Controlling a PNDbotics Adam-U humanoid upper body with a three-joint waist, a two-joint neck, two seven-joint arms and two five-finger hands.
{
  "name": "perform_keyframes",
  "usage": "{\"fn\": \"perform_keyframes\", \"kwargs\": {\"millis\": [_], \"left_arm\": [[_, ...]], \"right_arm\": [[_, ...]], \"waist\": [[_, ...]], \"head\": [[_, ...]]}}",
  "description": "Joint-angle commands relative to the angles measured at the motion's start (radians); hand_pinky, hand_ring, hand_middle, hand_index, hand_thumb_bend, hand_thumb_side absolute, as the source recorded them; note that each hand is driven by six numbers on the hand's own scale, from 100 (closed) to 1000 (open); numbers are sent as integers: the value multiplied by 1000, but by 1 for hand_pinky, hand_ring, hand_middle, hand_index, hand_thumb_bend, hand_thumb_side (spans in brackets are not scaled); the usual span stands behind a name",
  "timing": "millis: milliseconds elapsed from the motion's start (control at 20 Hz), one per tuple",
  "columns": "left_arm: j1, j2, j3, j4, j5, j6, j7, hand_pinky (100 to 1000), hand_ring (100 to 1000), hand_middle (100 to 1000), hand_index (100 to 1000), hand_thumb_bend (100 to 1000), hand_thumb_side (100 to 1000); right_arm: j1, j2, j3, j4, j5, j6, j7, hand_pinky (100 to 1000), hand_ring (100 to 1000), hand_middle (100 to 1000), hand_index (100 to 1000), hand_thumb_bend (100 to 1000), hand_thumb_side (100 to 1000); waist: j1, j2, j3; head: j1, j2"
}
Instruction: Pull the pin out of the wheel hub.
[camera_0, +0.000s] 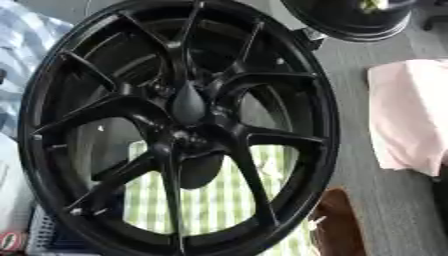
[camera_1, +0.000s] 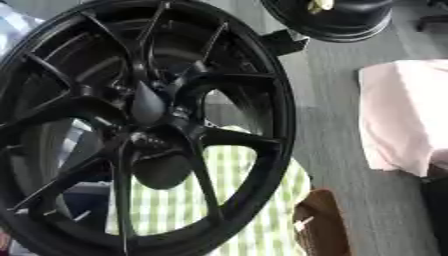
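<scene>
One big black wheel (camera_0: 175, 125) fills the view from 9 o'clock to the centre, with its hub (camera_0: 185, 136) dead centre and a dark teardrop shape (camera_0: 187, 104) just at the hub's 12 o'clock; pin or finger, I cannot tell. No hand stands out from the black spokes, so the fingers' state can't be called. One green checked cloth (camera_0: 219, 200) shows at 6 o'clock, a second wheel (camera_1: 337, 20) at 1 o'clock, one pink cloth (camera_1: 402, 115) at 3 o'clock.
</scene>
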Motion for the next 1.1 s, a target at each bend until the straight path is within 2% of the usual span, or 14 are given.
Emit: {"fn": "perform_keyframes", "kwargs": {"millis": [50,100,150,200,300,550,800,850,950,1100], "left_arm": [[-6,10,18,-28,-8,2,25,727,625,584,768,100,682],[-7,10,17,-29,-8,3,27,727,625,585,769,100,682],[-8,9,15,-30,-7,4,27,727,625,585,769,100,682],[-9,9,13,-30,-7,5,26,727,625,584,768,100,682],[-10,7,9,-30,-5,6,24,727,625,584,768,100,681],[-11,3,-2,-27,-2,7,13,727,625,584,768,100,682],[-11,0,-11,-24,1,6,3,727,625,584,768,100,682],[-11,-2,-15,-23,3,6,-1,727,625,584,767,100,682],[-13,-5,-20,-22,4,5,-6,727,625,583,767,100,682],[-16,-7,-23,-22,6,3,-10,727,625,584,767,100,682]], "right_arm": [[43,19,-94,71,45,26,-53,932,918,866,872,471,213],[71,35,-120,99,62,27,-70,965,986,936,913,477,194],[98,49,-136,126,79,26,-87,967,991,941,917,495,312],[127,62,-148,149,96,17,-104,971,999,943,928,358,418],[179,91,-168,173,129,-10,-137,972,993,939,929,308,445],[312,152,-219,136,211,-79,-219,964,964,898,900,311,448],[444,186,-241,26,284,-97,-299,964,964,898,900,311,448],[452,193,-247,2,284,-103,-315,934,853,744,794,127,396],[448,210,-235,-52,262,-130,-350,939,838,725,777,100,375],[452,232,-189,-135,213,-180,-402,942,831,715,769,100,371]], "waist": [[-3,-13,-5],[-1,-13,-4],[1,-13,-2],[2,-15,1],[3,-19,5],[5,-30,20],[2,-37,38],[2,-42,46],[0,-45,52],[-2,-44,57]], "head": [[33,-28],[34,-30],[34,-31],[32,-32],[29,-33],[11,-27],[-8,-21],[-17,-17],[-24,-16],[-27,-16]]}}
